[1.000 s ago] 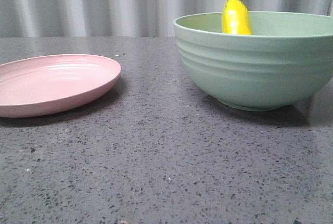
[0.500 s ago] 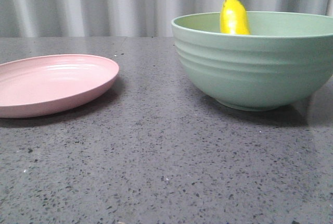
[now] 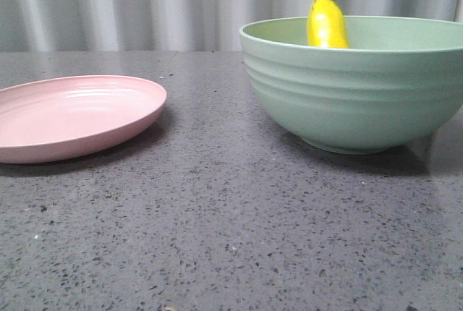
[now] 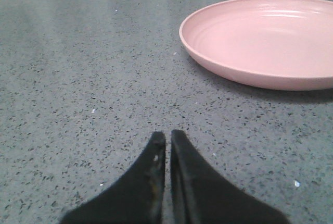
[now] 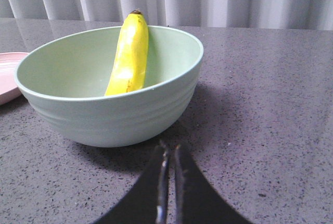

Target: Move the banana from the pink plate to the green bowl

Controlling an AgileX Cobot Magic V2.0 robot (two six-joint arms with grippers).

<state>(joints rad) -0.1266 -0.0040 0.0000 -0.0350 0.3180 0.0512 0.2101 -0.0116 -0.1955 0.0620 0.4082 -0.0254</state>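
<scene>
The banana (image 5: 129, 54) leans inside the green bowl (image 3: 354, 94), dark end above the rim; the pink plate (image 3: 72, 116) is bare; left gripper (image 4: 167, 146) and right gripper (image 5: 169, 156) closed, holding nothing

Front view: green bowl (image 3: 354, 94) wall is hiding the lower banana (image 3: 327, 23); frame edges are cropping the bowl's right side and pink plate (image 3: 72, 116).

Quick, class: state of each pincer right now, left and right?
Left pincer: closed, holding nothing, low over the table near the pink plate.
Right pincer: closed, holding nothing, in front of the green bowl.
</scene>
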